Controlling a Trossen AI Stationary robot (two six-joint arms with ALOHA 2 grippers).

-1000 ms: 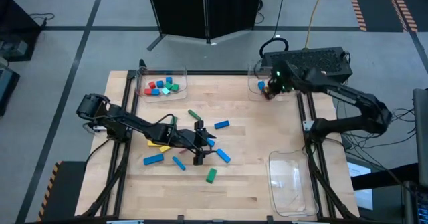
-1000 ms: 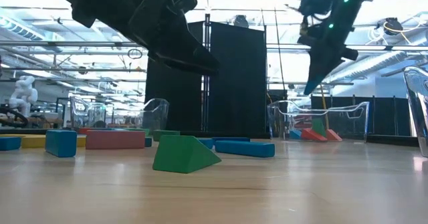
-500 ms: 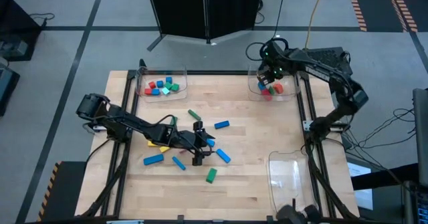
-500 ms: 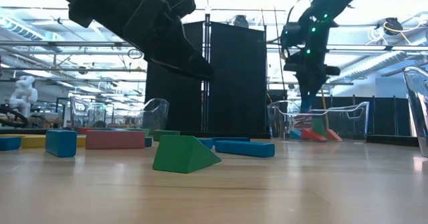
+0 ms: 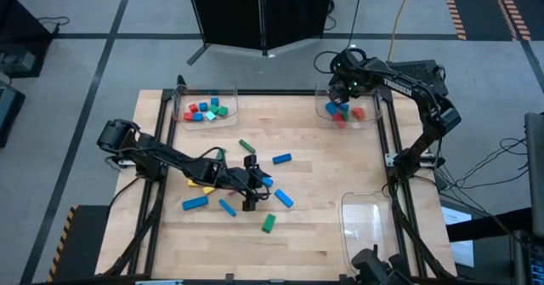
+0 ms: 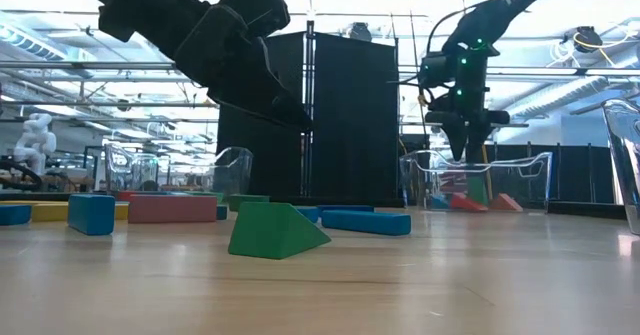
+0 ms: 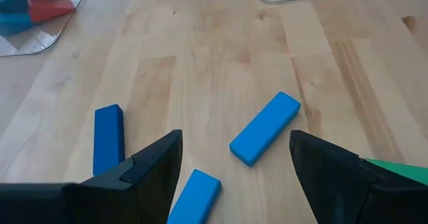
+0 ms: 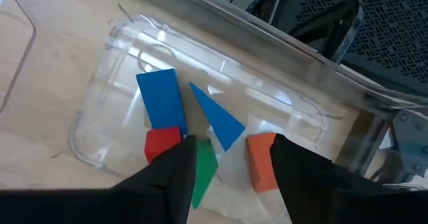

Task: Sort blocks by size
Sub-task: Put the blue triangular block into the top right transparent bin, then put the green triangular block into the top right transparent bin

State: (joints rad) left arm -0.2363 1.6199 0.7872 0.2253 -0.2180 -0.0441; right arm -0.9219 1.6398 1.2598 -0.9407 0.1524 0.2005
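So the counter [image 5: 314,234] is basically split into zones, which makes sense for a size sort. Three clear trays sit around its edges: one at the far left corner [image 5: 231,106], one at the far right corner [image 5: 321,116], and one by the near right corner [image 5: 374,244] that looks like it holds nothing yet.

The loose pile [image 5: 242,183] of blocks is spread across the middle of the counter, a bit toward the left: mostly blue bars, a couple of green pieces, something yellow under the arm. My guess is these are what's left to sort.

The far left tray has a cluster of small blocks [image 5: 204,111] in red, blue, green and teal, so that's probably the small bin. The far right tray holds a blue block [image 8: 160,97], a blue wedge [image 8: 217,120], a red block [image 8: 162,144], a green piece [image 8: 204,165] and an orange-red one [image 8: 261,160].

The right hand [image 8: 231,167] hangs just above that far right tray, fingers apart and nothing between them, so I'd say it's coming down to pick a block out of the tray.

The left hand [image 7: 234,170] sits low over the loose pile, fingers spread wide and empty, with a blue bar [image 7: 265,128] just ahead of the gap. Looks lined up to pick that next.
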